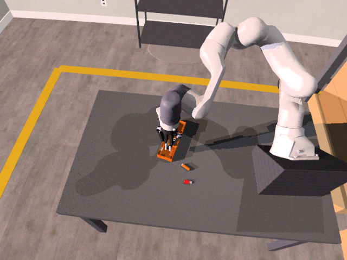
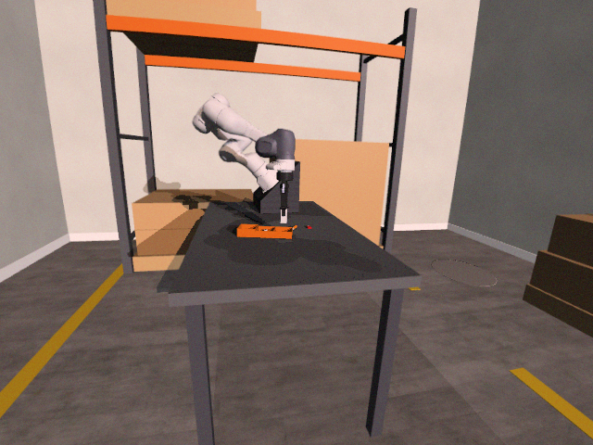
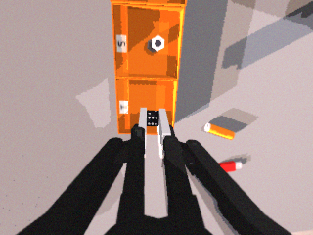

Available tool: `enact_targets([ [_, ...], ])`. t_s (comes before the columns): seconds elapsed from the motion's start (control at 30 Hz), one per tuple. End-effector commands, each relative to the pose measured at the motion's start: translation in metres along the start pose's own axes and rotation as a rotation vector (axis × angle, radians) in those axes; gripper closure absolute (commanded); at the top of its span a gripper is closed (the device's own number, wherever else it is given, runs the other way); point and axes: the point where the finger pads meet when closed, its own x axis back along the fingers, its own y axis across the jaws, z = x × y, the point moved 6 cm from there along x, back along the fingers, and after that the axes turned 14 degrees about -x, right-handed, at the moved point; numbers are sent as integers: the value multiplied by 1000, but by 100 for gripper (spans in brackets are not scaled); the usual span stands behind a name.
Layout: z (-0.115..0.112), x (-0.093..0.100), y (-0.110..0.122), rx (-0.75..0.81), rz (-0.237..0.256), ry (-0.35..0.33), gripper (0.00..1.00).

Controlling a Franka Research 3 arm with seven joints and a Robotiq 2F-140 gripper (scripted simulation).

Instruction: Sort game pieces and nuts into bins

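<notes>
In the top view a dark grey surface (image 1: 126, 195) (image 2: 287, 268) is filling the middle of the frame, yellow floor tape (image 1: 30, 123) running down the left — and a dark shelf (image 1: 179, 34) is standing against the wall at upper centre. In the exterior view, stacked brown boxes (image 2: 565, 260) are sitting at the right edge. Near the centre of the top view, an orange divided tray (image 1: 165, 159) (image 2: 263, 235) (image 3: 117, 59) is resting on the surface. In the wrist view, the S bin is showing at upper centre with a hex nut (image 3: 157, 43) lying inside; the T bin is showing just below. And here's the claw (image 1: 167, 148) (image 2: 283, 222) (image 3: 152, 117) — nearly closed, gripping a black die with white dots (image 3: 153, 118) over the T bin's lower part. Right of the tray, an orange cylinder (image 1: 185, 167) (image 3: 220, 131) and a red item (image 1: 187, 181) (image 2: 309, 226) (image 3: 230, 166) are lying on the surface.
</notes>
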Motion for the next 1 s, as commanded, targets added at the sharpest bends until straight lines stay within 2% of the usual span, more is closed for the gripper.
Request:
enact_targets([
  [0.0, 0, -1, 0, 21, -4, 2, 93],
  [0.17, -1, -1, 0, 21, -4, 2, 93],
  [0.97, -1, -45, 1, 21, -4, 2, 93],
])
